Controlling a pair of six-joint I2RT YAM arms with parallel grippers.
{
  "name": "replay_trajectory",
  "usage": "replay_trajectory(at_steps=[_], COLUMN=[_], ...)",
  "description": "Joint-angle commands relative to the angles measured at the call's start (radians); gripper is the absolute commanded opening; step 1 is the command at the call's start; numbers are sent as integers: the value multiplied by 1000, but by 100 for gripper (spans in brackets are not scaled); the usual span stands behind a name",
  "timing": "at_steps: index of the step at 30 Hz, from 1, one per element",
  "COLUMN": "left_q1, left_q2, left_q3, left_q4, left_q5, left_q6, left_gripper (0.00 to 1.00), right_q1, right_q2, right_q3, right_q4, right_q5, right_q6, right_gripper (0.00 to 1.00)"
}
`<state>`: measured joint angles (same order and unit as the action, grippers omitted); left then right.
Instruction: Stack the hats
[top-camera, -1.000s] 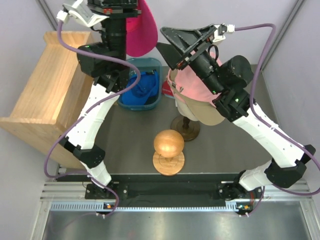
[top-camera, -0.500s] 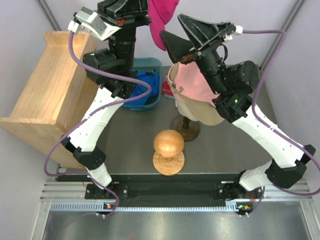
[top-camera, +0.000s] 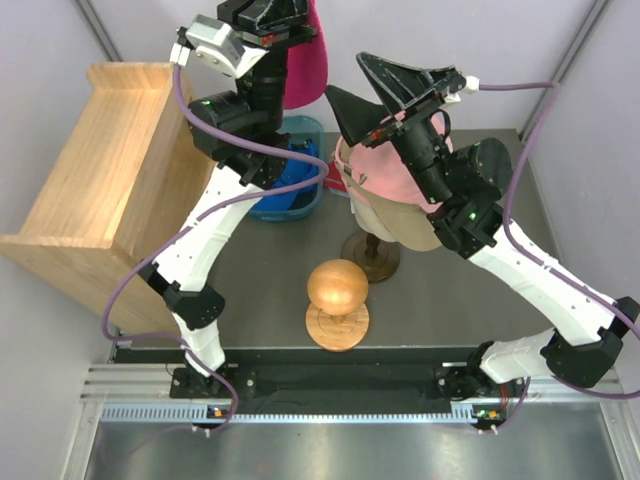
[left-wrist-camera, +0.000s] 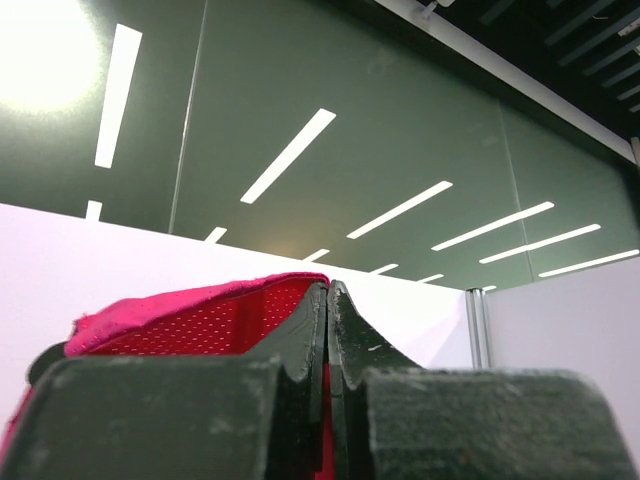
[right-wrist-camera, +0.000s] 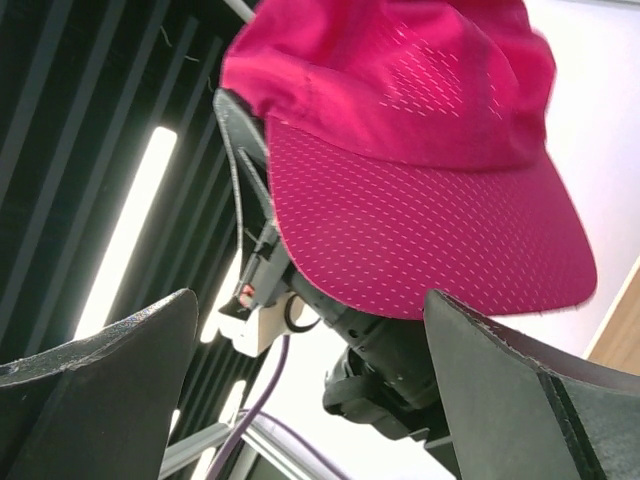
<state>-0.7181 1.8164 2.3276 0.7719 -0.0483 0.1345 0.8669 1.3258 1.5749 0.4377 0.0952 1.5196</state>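
My left gripper (top-camera: 292, 22) is raised high at the back and is shut on the magenta hat (top-camera: 306, 62), which hangs from it. In the left wrist view the fingers (left-wrist-camera: 328, 292) pinch the magenta cloth (left-wrist-camera: 190, 322). My right gripper (top-camera: 368, 92) is open, points up toward that hat and is empty. In the right wrist view the magenta hat (right-wrist-camera: 420, 150) hangs above its spread fingers (right-wrist-camera: 310, 400). The light pink hat (top-camera: 385, 168) sits on the tan hat (top-camera: 408, 226) on a stand. The royal blue hat (top-camera: 290, 172) lies in a blue bin.
The blue bin (top-camera: 312, 132) stands at the back centre. A wooden box (top-camera: 100, 170) fills the left side. A wooden ball on a stand (top-camera: 337, 288) is in front of the hat stand's round base (top-camera: 372, 257).
My left arm has shifted slightly to the right with the magenta hat, which still hangs close to my right gripper. My right gripper has shifted slightly right and stays open.
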Motion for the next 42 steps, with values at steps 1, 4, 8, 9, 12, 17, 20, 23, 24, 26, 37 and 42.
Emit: replay_trajectory(at_steps=[1,4,8,9,12,17,20,23,24,26,37,42], left_q1=[-3,-3,-3,-3,-3,-3,-6,-17,-21,-26,-29,-27], left_q2=[-2,9,18,18,43,41,-9,-68,-81,-118,-259,-316], left_q3=[42,50,52,53,79,75,-17,-107,-128,-184,-367,-436], left_q4=[69,75,79,81,81,79,95,127,132,144,213,222], left_q5=[-2,-8,-15,-10,-25,-22,-10,-5,-5,-8,24,88], left_q6=[31,53,53,48,51,22,-29,-67,-79,-87,-160,-223], left_gripper=[0,0,0,0,0,0,0,0,0,0,0,0], right_q1=[14,14,12,14,14,14,12,6,1,-5,-29,-37], right_q2=[-23,-28,-43,-46,-50,-48,-48,-45,-48,-48,-54,-50], right_q3=[-15,-16,-39,-44,-58,-81,-95,-95,-98,-102,-153,-154], right_q4=[49,49,45,42,44,79,122,159,171,199,256,272], right_q5=[-3,-6,1,1,-2,-11,-8,0,4,12,47,58], right_q6=[42,40,37,40,56,73,73,60,56,45,63,68], right_gripper=[94,94,93,93,92,92,92,93,93,93,92,92])
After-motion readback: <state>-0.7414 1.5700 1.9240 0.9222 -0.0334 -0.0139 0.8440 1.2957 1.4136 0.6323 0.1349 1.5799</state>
